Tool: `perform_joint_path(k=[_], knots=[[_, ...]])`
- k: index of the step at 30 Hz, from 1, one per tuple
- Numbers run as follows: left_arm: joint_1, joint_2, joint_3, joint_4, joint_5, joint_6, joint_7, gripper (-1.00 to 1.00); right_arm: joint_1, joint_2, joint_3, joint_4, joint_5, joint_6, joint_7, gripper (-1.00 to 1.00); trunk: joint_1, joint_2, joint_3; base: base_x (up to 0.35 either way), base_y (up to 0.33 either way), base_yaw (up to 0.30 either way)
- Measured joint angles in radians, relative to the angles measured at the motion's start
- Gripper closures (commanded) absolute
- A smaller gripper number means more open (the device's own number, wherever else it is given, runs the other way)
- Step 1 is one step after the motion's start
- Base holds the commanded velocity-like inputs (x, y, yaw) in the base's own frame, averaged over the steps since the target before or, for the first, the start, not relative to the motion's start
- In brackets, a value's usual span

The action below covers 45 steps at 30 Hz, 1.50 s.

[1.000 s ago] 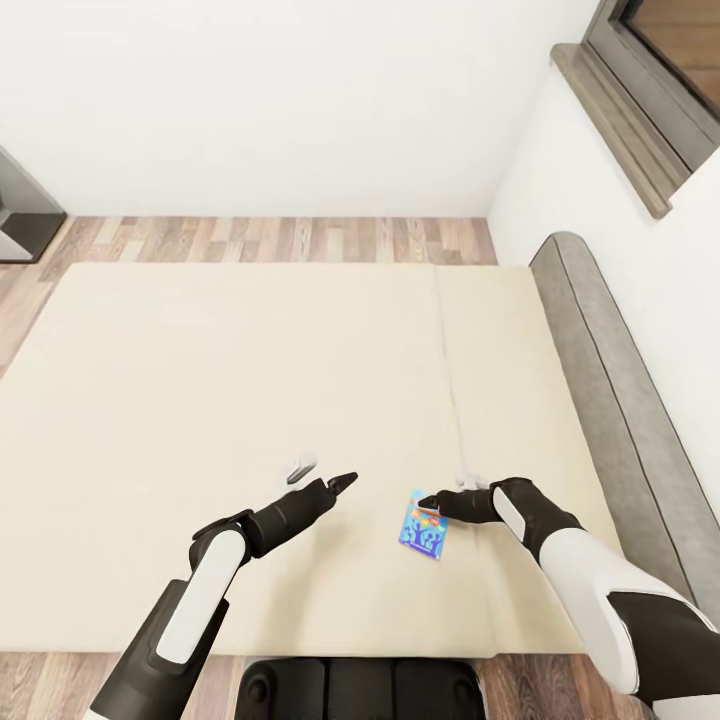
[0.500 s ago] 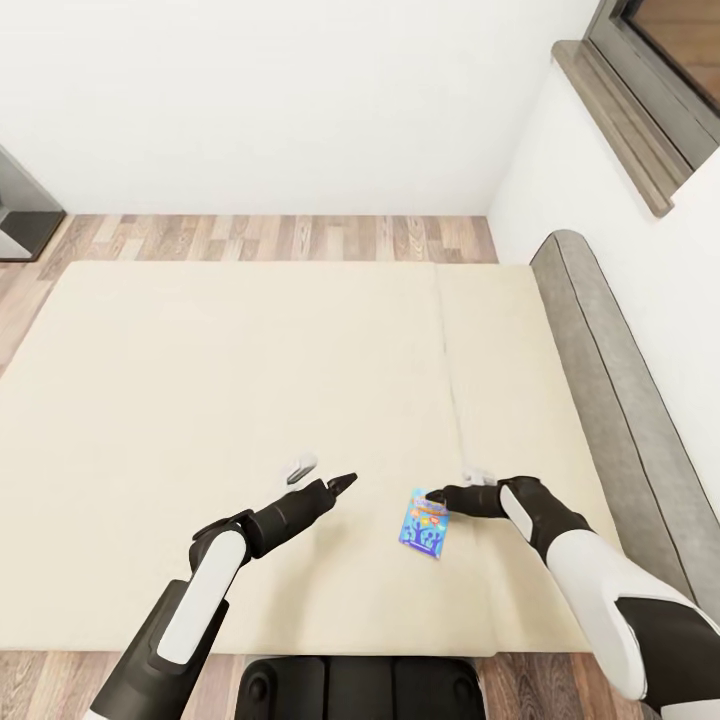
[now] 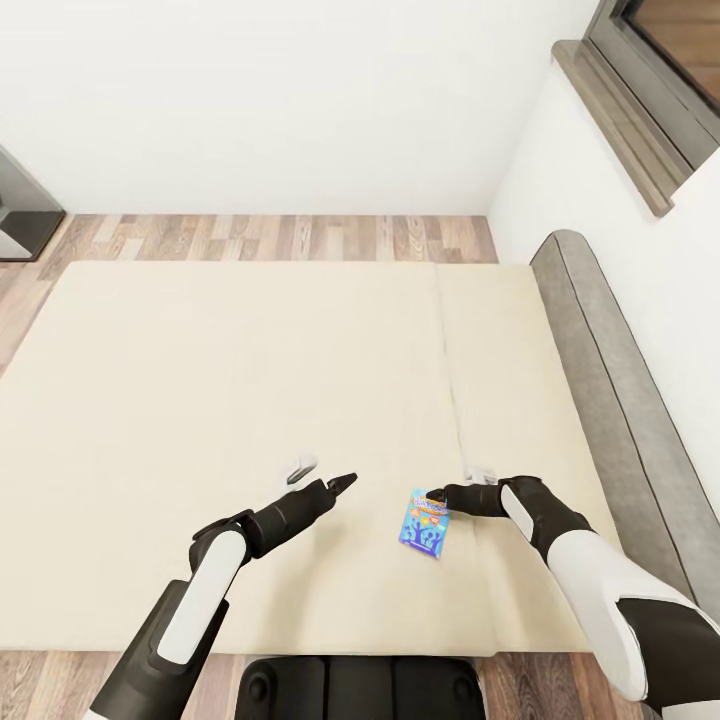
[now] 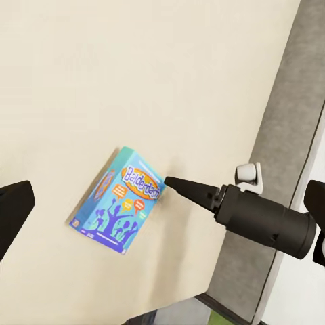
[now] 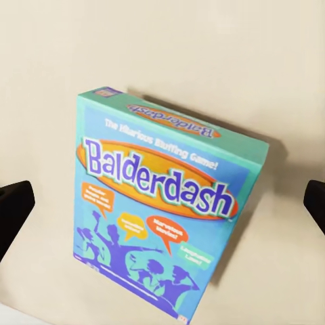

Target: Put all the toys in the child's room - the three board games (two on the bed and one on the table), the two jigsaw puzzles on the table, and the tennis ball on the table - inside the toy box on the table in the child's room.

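Note:
A small blue board game (image 3: 425,522) lettered Balderdash lies flat on the beige mattress of the bed (image 3: 250,380), near its front edge. My right gripper (image 3: 445,495) hovers just at the box's far right corner, open and holding nothing. In the right wrist view the box (image 5: 162,203) lies ahead between the spread fingertips (image 5: 13,210). My left gripper (image 3: 345,481) hangs open over bare mattress, a short way left of the box. The left wrist view looks across at the box (image 4: 118,200) and the right gripper's dark pointed finger (image 4: 193,191) beside it.
The grey headboard (image 3: 620,400) runs along the bed's right side under a white wall with a window sill (image 3: 610,120). Wooden floor (image 3: 270,240) lies beyond the bed, with dark furniture (image 3: 20,215) at the far left. My base (image 3: 350,690) stands at the bed's front edge.
My right gripper has drawn back slightly to the right, away from the blue box. The box and the left arm have stayed where they were.

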State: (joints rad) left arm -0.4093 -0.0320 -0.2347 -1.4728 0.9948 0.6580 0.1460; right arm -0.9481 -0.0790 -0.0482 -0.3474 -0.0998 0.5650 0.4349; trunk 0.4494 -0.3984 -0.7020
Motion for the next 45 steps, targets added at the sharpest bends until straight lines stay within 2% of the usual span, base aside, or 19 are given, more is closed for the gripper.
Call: perform_joint_path(k=[19, 45], knots=[[0.0, 0.0, 0.0, 0.0, -0.001, 0.0, 0.0, -1.0, -0.001, 0.006, 0.0, -0.001, 0.0, 0.003, -0.002, -1.0, 0.0, 0.0, -0.002, 0.0, 0.0, 0.0], [0.0, 0.0, 0.0, 0.0, -0.001, 0.0, 0.001, -1.0, -0.003, -0.001, 0.0, -0.001, 0.0, 0.006, -0.002, -1.0, 0.0, 0.0, -0.038, 0.0, 0.0, 0.0]])
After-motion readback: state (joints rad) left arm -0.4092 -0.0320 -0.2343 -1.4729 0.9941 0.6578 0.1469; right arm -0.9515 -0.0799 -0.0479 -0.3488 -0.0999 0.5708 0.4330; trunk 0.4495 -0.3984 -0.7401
